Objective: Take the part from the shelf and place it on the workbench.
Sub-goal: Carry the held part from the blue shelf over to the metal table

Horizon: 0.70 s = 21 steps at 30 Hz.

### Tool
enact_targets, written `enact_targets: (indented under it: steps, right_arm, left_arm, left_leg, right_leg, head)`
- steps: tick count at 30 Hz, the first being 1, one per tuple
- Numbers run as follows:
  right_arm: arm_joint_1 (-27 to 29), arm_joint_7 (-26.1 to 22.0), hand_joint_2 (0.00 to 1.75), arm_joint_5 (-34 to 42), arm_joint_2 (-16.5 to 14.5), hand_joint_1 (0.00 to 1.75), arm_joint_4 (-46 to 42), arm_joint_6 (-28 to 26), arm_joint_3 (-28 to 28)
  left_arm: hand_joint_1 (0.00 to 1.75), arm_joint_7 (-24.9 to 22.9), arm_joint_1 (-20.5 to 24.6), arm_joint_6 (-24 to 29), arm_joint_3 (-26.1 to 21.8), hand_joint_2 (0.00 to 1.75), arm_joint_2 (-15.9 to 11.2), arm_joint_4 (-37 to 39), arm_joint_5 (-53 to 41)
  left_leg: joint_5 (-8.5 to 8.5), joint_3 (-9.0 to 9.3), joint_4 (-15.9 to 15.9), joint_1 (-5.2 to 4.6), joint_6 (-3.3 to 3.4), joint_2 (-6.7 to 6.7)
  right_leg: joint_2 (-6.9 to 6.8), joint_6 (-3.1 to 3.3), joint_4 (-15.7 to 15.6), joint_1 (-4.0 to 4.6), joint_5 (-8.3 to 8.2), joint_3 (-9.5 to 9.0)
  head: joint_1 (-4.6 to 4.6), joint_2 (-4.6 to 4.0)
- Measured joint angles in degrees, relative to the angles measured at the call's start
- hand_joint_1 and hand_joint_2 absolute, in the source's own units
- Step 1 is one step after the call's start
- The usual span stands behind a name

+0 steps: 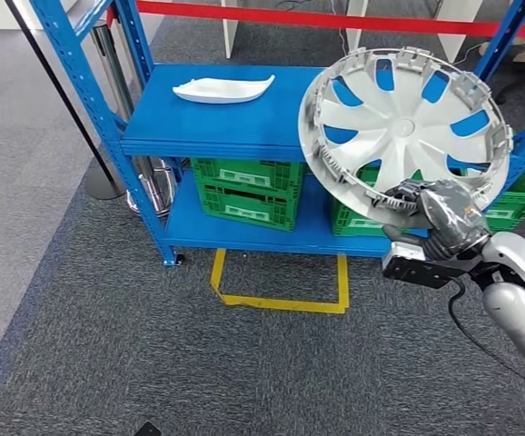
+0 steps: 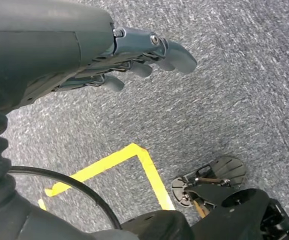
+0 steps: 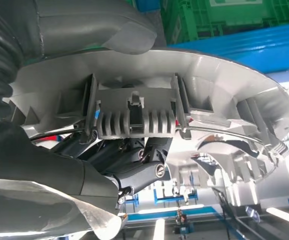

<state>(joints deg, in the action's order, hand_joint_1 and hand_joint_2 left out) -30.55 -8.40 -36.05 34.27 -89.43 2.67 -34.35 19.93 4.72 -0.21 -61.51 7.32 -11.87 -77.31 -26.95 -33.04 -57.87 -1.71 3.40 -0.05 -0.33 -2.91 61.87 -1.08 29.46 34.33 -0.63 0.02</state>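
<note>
Green crates (image 1: 249, 188) sit on the lower level of a blue rack (image 1: 143, 136). A white curved panel (image 1: 222, 89) lies above. Yellow floor tape (image 1: 281, 302) marks grey carpet (image 1: 109, 345).

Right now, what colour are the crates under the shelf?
Green crates, seen best in the head view.

The right arm (image 1: 520, 300) is clad in smooth silver-white shells, with a black block fitted at the wrist and a thin black cable looped beneath it. The right hand (image 1: 445, 222) is covered in crinkled, glossy grey material over dark fingers (image 1: 401, 198). The left hand (image 2: 97, 55) is formed of a dark grey casing, a ribbed black bellows cover and blue-grey metal fingers (image 2: 173, 52) joined by small screws; a black cable is seen at 7 o'clock.
</note>
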Motion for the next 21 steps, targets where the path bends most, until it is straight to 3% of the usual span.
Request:
enact_targets:
  steps: [2, 5, 7, 9, 11, 12, 13, 15, 16, 19, 21]
  right_arm:
    - [-0.4, 0.0, 1.75, 0.4, 0.0, 1.75, -0.1, 0.0, 0.4]
    - [-0.5, 0.0, 1.75, 0.5, 0.1, 1.75, -0.1, 0.0, 0.8]
    - [-0.7, 0.0, 1.75, 0.6, 0.1, 1.75, -0.1, 0.0, 1.0]
    - [-0.7, -0.1, 1.75, 1.1, 0.1, 1.75, -0.1, -0.1, 1.2]
    - [-0.5, -0.5, 1.75, 2.3, 0.1, 1.75, -0.1, 0.0, 1.4]
    - [-0.5, -0.8, 1.75, 3.0, 0.1, 1.75, -0.1, 0.0, 1.6]
    - [-0.4, -1.1, 1.75, 3.5, 0.0, 1.75, -0.1, 0.0, 1.8]
    - [-0.4, -1.5, 1.75, 4.1, 0.0, 1.75, -0.1, 0.1, 2.3]
    - [-0.5, -1.7, 1.75, 4.2, 0.0, 1.75, -0.1, 0.1, 2.5]
    - [-0.7, -1.8, 1.75, 4.9, 0.1, 1.75, -0.1, 1.3, 2.8]
    - [-0.9, -1.8, 1.75, 5.3, 0.1, 1.75, -0.1, 2.2, 2.9]
  left_arm:
    - [0.00, 0.0, 0.0, 0.1, 0.0, 1.75, 0.0, 0.0, 0.0]
    - [0.00, 0.0, -0.2, 0.1, 0.0, 1.75, -0.2, 0.0, 0.0]
    - [0.00, 0.0, -0.2, 0.1, 0.0, 1.75, -0.3, 0.0, 0.0]
    - [0.00, 0.0, -0.1, 0.1, 0.0, 1.75, -0.2, 0.0, 0.0]
    - [0.00, 0.0, 0.0, 0.1, 0.0, 1.75, -0.2, 0.0, -0.1]
    - [0.00, 0.0, 0.0, 0.1, 0.0, 1.75, -0.2, 0.0, -0.2]
    - [0.00, 0.0, 0.0, 0.0, 0.0, 1.75, -0.2, 0.0, -0.3]
    - [0.00, 0.0, 0.0, 0.0, 0.0, 1.75, -0.3, 0.0, -0.4]
    - [0.00, 0.0, 0.0, 0.0, 0.0, 1.75, -0.3, 0.0, -0.4]
    - [0.00, -0.1, 0.0, 0.0, 0.0, 1.75, -0.4, 0.0, -0.4]
    - [0.00, 0.0, 0.0, 0.0, 0.0, 1.75, -0.4, 0.0, -0.4]
  left_leg:
    - [0.18, -1.09, -1.0, -0.13, -0.55, 0.01]
    - [0.17, -1.85, -1.7, -0.06, -1.40, -0.04]
    - [-2.39, -3.17, -5.1, 0.22, -2.26, -0.10]
    - [-6.31, -5.86, -12.3, 0.80, -3.05, -0.11]
    - [-7.82, -7.30, -16.9, 1.19, -3.33, -0.11]
    - [-6.94, -6.59, -16.2, 1.28, -3.29, -0.12]
    - [-5.24, -4.98, -13.4, 1.32, -3.14, -0.12]
    - [-2.02, -1.03, -5.7, 1.24, -2.66, -0.17]
    - [-1.33, 0.19, -2.9, 1.14, -2.44, -0.19]
    - [-1.10, 0.49, -0.8, 0.82, -1.91, -0.15]
    - [-0.32, 0.42, 0.0, 0.89, -1.21, 0.08]
  right_leg:
    - [0.00, 0.53, -2.9, 0.19, -0.01, -1.57]
    - [0.04, 1.63, -2.9, 0.16, -0.73, -1.14]
    - [-0.04, 2.17, -3.1, -0.10, -1.14, -1.04]
    - [-0.07, 2.45, -3.0, -0.07, -1.43, -0.74]
    - [-0.04, 2.50, -3.0, -0.05, -1.70, -0.41]
    - [-0.01, 2.47, -3.0, -0.05, -1.83, -0.30]
    - [0.04, 2.41, -3.0, -0.05, -1.95, -0.24]
    - [0.10, 2.14, -3.0, -0.01, -2.21, -0.07]
    - [0.10, 1.89, -3.0, 0.04, -2.38, 0.15]
    - [0.14, 0.80, -3.2, -0.01, -3.10, 0.91]
    - [0.20, 0.28, -2.4, -0.10, -2.26, 1.74]
  head:
    - [0.05, 0.00]
    - [0.11, 0.00]
    - [0.28, 0.00]
    - [0.40, 0.00]
    - [0.39, 0.00]
    - [0.40, 0.00]
    - [0.40, 0.00]
    - [0.39, 0.00]
    - [0.38, 0.00]
    - [0.35, 0.00]
    - [0.27, 0.00]
